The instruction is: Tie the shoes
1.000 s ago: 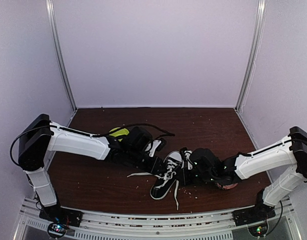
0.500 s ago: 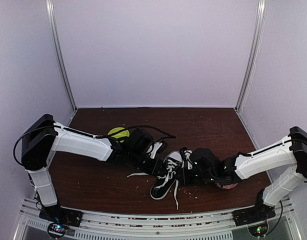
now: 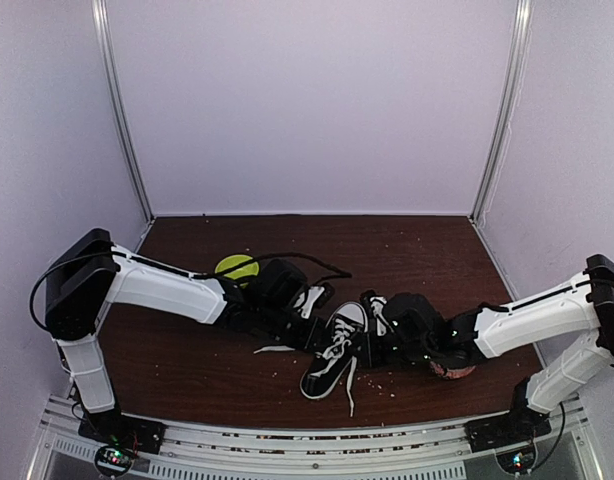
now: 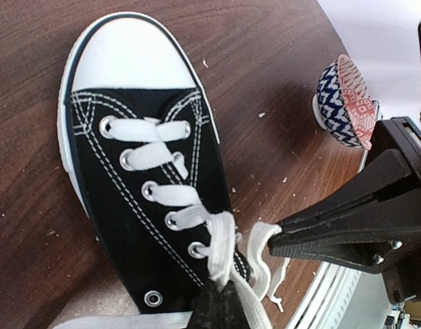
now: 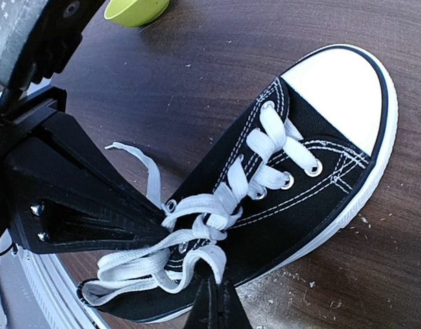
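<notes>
Now the left gripper is clamped on a long white lace of the black canvas white-toed sneaker; the right gripper pinches a second lace strand.

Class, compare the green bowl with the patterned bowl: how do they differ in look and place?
Look: the green bowl is plain yellow-green; the patterned bowl has blue-and-white zigzags outside and red inside. Place: the green bowl lies by the left arm, the patterned bowl by the right arm. Both rest on the table, apart from the sneaker, and neither is held.
</notes>
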